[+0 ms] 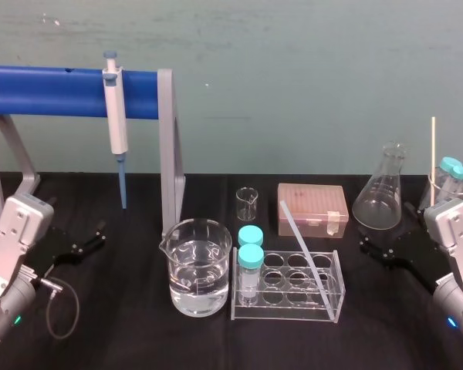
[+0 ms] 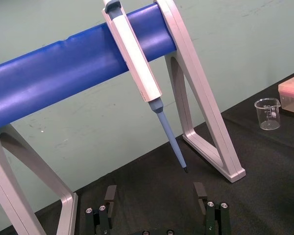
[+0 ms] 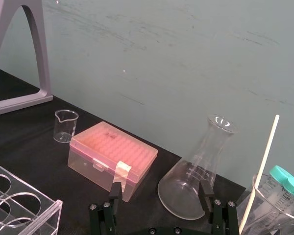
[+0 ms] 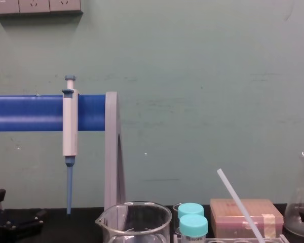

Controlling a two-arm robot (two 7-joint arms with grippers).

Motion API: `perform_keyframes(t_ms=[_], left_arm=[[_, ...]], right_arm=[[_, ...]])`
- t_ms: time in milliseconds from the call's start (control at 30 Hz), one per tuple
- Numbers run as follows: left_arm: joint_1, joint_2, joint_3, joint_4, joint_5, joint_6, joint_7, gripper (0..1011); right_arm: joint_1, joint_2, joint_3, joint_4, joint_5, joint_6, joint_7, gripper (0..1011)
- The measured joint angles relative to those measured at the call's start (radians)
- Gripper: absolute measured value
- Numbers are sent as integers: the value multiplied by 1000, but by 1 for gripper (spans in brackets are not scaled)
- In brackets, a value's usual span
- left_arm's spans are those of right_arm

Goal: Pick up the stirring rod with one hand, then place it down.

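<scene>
In the head view, the left gripper [image 1: 89, 237] lies low over the black table [image 1: 139, 335] at the left edge, and the right gripper [image 1: 380, 250] sits low at the right, just before the flask [image 1: 380, 202]. The stirring rod [image 1: 305, 248] leans slantwise in the clear tube rack [image 1: 336, 291], its top toward the pink box [image 1: 312, 210]. Bare table lies between the right gripper and the rack.

In the left wrist view, the fingers [image 2: 110, 195] are spread wide and hold nothing. The pipette [image 2: 137, 58] hangs ahead, and the small beaker [image 2: 268, 113] bears marks too faint to read.

In the right wrist view, the fingers [image 3: 116, 192] are likewise spread and empty – the flask's graduations are unreadable.

In the chest view, the rod slants up before the pink box.
</scene>
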Motion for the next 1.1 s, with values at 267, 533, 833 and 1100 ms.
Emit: perform_keyframes(t_ms=[267,533,833,1100], left_arm=[[0,0,0,0,0,0,0,1000],[0,0,0,0,0,0,0,1000],[0,0,0,0,0,0,0,1000],[0,0,0,0,0,0,0,1000]], right_arm=[[0,0,0,0,0,0,0,1000],[0,0,0,0,0,0,0,1000],[0,0,1,0,0,0,1,1000],[-25,18,59,-72,89,34,90,1000]])
